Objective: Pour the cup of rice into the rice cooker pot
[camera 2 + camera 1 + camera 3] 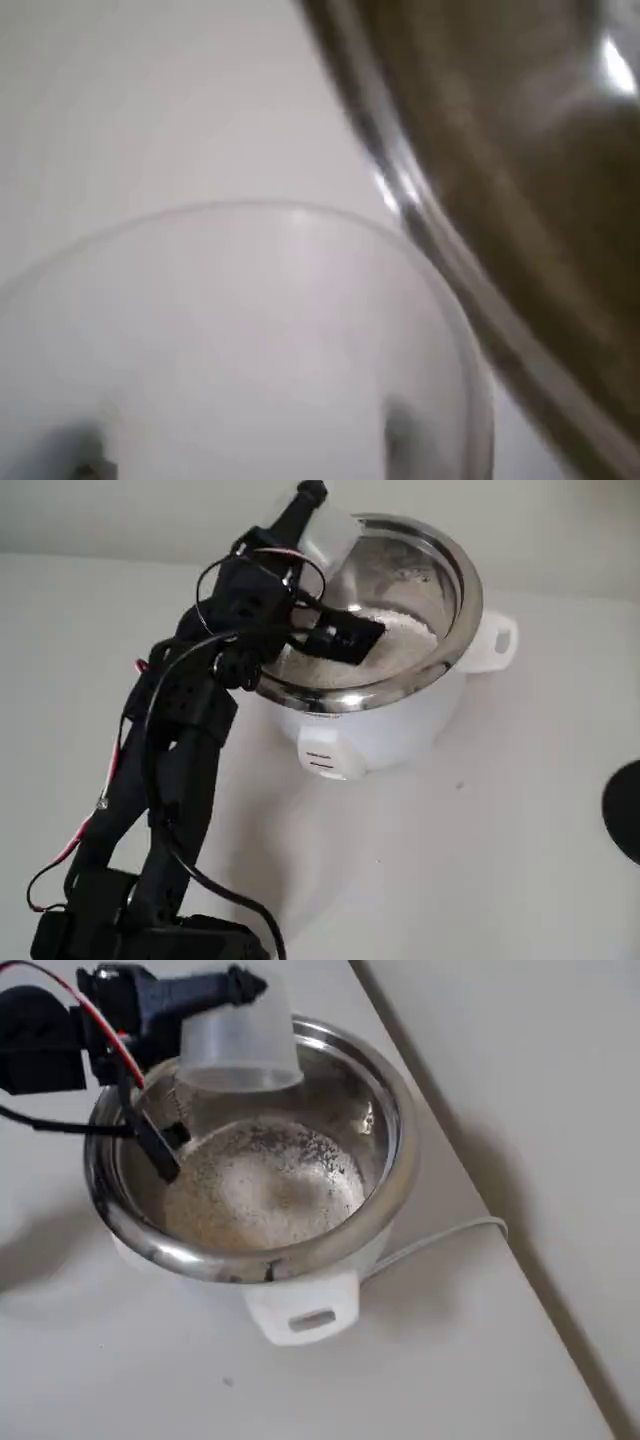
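In the fixed view the black arm reaches in from the upper left of the frame over the pot's left rim. The pincer (318, 525) is clenched on the cup (335, 535) at the upper middle of the frame; one finger runs along the cup's far side, and the other side of the grip is hidden behind the arm's body.

The cup (238, 1045) is tipped, mouth down toward the pot, and sits over the pot's upper-left rim in the overhead view. It looks empty: light passes through its wall and no grains show inside. In the wrist view the cup's round mouth (250, 340) fills the lower left of the frame, clear and bare, with the pot's rim (430, 240) slanting across the upper right.

The rice (260, 1185) lies as a pale heap in the bottom of the rice cooker pot (395, 1175), in the upper middle of the overhead frame. By that, the pour looks done or nearly so.

Empty, the cup should be very light, and its thin plastic wall would likely flex or slip under a hard squeeze, so a hold across the stiffer band by the rim seems safest. The steel pot is rigid and heavy in its white body (300, 1310) and should not shift.

Beyond, the pale counter (120, 1380) runs to the frame edges, with a white cord (440, 1240) trailing right.
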